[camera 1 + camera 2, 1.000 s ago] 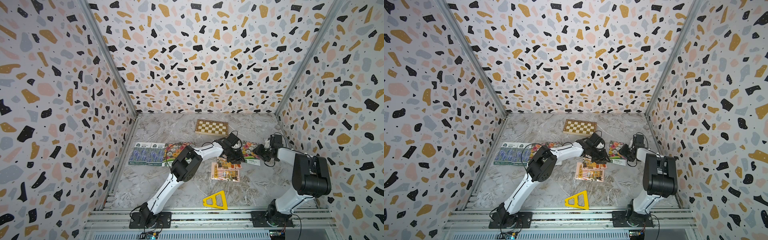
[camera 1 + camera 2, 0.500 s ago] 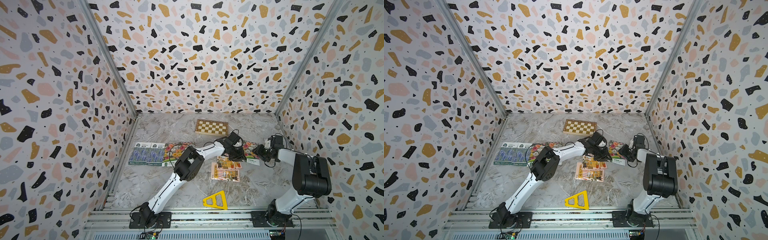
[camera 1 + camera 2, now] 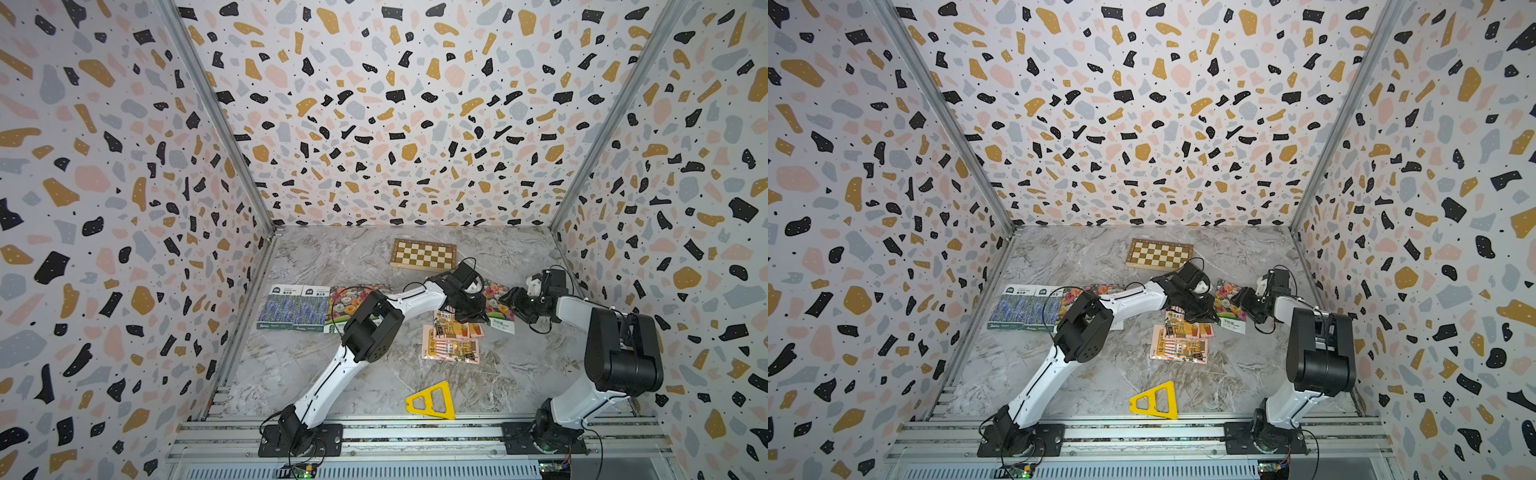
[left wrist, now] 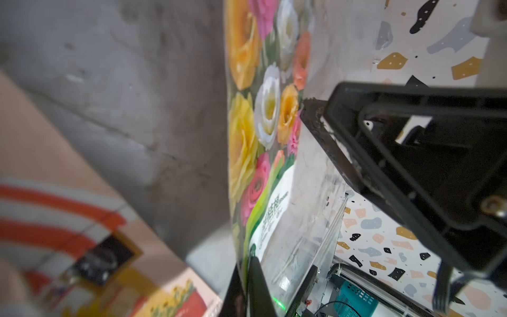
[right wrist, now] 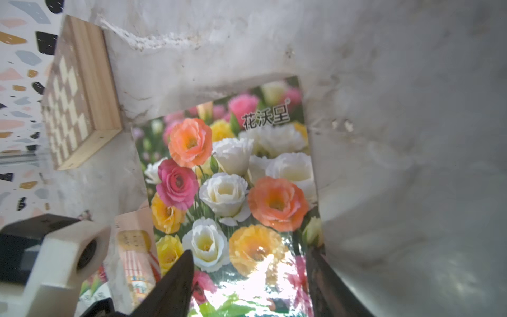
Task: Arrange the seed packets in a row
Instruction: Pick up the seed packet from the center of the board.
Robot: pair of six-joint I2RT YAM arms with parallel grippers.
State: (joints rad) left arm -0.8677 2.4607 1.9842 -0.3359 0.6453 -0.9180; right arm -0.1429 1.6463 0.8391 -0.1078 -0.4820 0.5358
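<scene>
Left wrist view alone shows left hand (image 4: 247, 264) pinching flower packet (image 4: 264, 123); right hand (image 5: 250, 252) open.

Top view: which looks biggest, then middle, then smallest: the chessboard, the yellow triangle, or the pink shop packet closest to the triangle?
Largest: the pink shop packet and the chessboard look about alike; the chessboard lies farther from the camera, so I won't rank them.
Smallest: the yellow triangle.

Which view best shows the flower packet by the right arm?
Right wrist: the flower packet shows large, face-on. In both top views it is small, partly behind the left arm. Left wrist sees it steeply slanted.
</scene>
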